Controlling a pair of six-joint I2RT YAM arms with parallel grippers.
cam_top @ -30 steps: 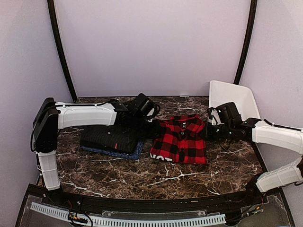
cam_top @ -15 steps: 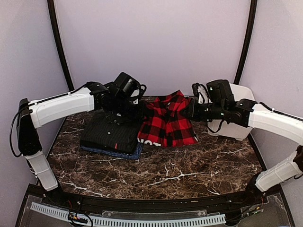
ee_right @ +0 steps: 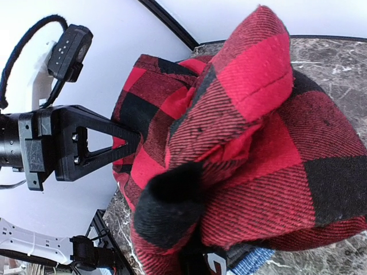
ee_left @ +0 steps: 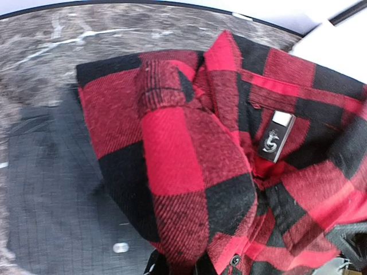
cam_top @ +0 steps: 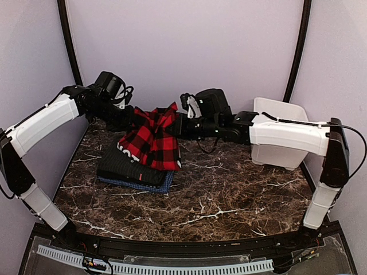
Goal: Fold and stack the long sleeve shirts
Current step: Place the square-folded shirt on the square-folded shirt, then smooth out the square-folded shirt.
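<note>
Dark marble table [cam_top: 229,200] bears the black shirt [cam_top: 123,167] on the blue shirt [cam_top: 156,188] at nine o'clock, and above them the left gripper [cam_top: 128,118] and right gripper [cam_top: 178,124] pinch the red-and-black checked shirt [cam_top: 150,142], which could unfold or land askew if released unevenly.

left fingers [ee_right: 100,146] clamped, raised | right fingers [cam_top: 180,125] clamped, raised

The fingertips of the left claw [cam_top: 133,118] and right claw [cam_top: 175,124] are buried in the checked shirt [cam_top: 150,143], and below them the black shirt [cam_top: 121,166] hides most of the blue shirt [cam_top: 164,184].
</note>
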